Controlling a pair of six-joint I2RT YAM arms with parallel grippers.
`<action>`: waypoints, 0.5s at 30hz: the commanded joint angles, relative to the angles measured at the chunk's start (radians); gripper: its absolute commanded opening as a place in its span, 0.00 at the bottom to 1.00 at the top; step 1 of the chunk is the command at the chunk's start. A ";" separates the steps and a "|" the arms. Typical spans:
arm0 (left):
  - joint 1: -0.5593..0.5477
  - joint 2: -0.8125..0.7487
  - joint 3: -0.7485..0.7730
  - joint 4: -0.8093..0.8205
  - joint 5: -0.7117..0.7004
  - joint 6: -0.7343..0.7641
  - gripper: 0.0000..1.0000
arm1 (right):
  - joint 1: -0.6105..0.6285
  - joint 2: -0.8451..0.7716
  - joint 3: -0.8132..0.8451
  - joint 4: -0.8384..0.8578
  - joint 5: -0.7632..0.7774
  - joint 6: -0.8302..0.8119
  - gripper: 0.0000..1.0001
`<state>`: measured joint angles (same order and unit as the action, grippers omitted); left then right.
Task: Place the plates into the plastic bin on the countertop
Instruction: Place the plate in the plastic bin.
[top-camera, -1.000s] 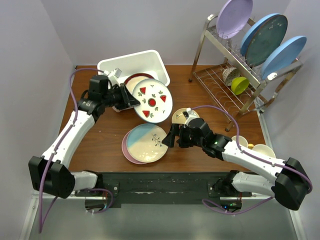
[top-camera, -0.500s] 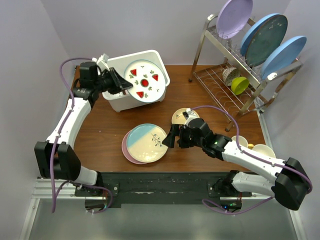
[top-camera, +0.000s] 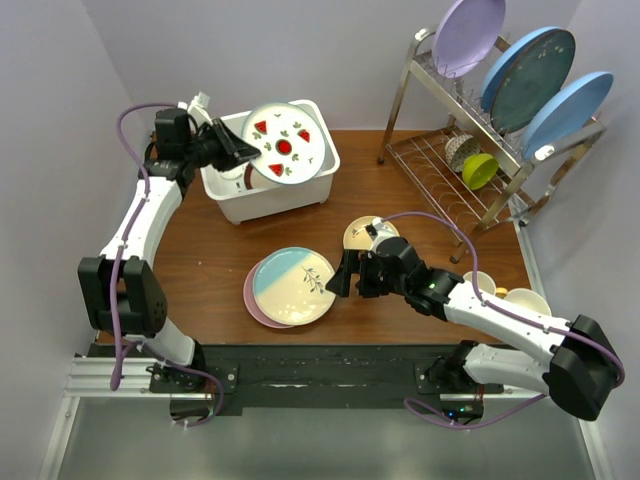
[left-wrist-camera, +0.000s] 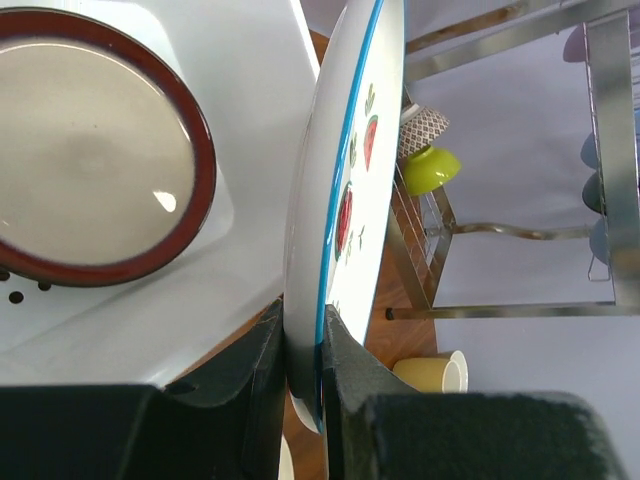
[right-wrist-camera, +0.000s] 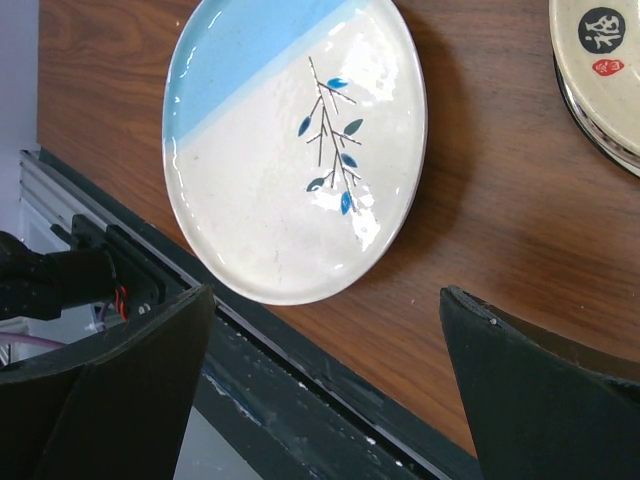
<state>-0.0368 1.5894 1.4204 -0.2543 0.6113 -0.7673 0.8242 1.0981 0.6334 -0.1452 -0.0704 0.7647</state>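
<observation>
My left gripper (top-camera: 243, 153) is shut on the rim of the white plate with red-green motifs (top-camera: 283, 146), holding it tilted over the white plastic bin (top-camera: 300, 192). In the left wrist view the plate (left-wrist-camera: 345, 200) stands edge-on between my fingers (left-wrist-camera: 255, 370). The maroon-rimmed cream plate (left-wrist-camera: 90, 150) lies inside the bin. The pale blue plate (top-camera: 293, 284) rests on the pink plate (top-camera: 250, 302) on the countertop (top-camera: 200, 270). A small tan plate (top-camera: 362, 232) lies behind my right gripper (top-camera: 342, 275), which hangs open over the blue plate's right edge (right-wrist-camera: 290, 150).
A chrome dish rack (top-camera: 445, 165) stands at the back right with upright lilac and blue plates and a yellow-green cup (top-camera: 480, 170). Two cream cups (top-camera: 525, 300) sit near the right edge. The table's black front rail (right-wrist-camera: 330, 400) runs along the edge of the wooden top.
My left arm has carried the motif plate from in front of the bin up and back over it. The right arm has not moved.
</observation>
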 joint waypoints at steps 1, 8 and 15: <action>0.028 0.027 0.130 0.156 0.068 -0.046 0.00 | -0.002 -0.007 -0.003 0.001 -0.008 -0.019 0.99; 0.037 0.102 0.202 0.155 0.067 -0.049 0.00 | -0.003 -0.001 -0.005 0.001 -0.008 -0.019 0.99; 0.071 0.161 0.209 0.153 0.054 -0.036 0.00 | -0.002 0.009 -0.005 0.001 -0.011 -0.022 0.99</action>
<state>0.0158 1.7527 1.5635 -0.2413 0.6189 -0.7753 0.8238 1.1004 0.6327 -0.1509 -0.0719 0.7601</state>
